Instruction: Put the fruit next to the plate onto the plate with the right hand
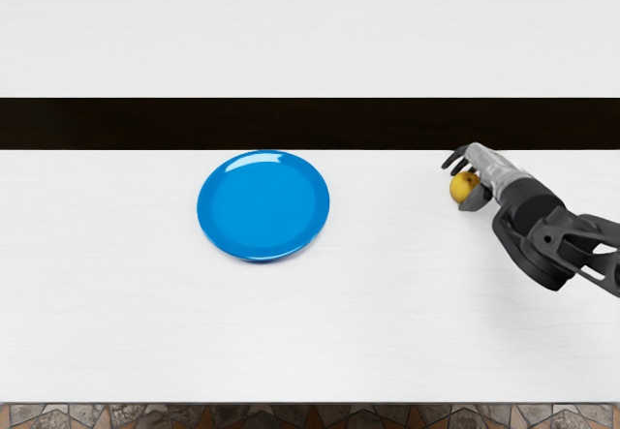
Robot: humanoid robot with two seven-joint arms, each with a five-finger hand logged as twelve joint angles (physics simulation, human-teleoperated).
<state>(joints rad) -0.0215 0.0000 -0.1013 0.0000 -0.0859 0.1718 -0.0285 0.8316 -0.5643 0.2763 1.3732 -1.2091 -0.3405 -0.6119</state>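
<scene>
A round blue plate (263, 204) lies flat on the white table, left of centre. Far to its right a small yellow fruit (463, 187) rests on the tabletop near the table's back edge. My right hand (466, 178) comes in from the right edge on a dark grey arm, and its fingers curl around the fruit, over its top and its right side. Part of the fruit is hidden by the fingers. The plate holds nothing. A wide stretch of table separates the fruit from the plate.
The white table (310, 332) runs across the whole view. A dark gap (310, 124) lies behind its back edge, with a second white surface (310, 42) beyond it. Patterned floor shows along the bottom edge.
</scene>
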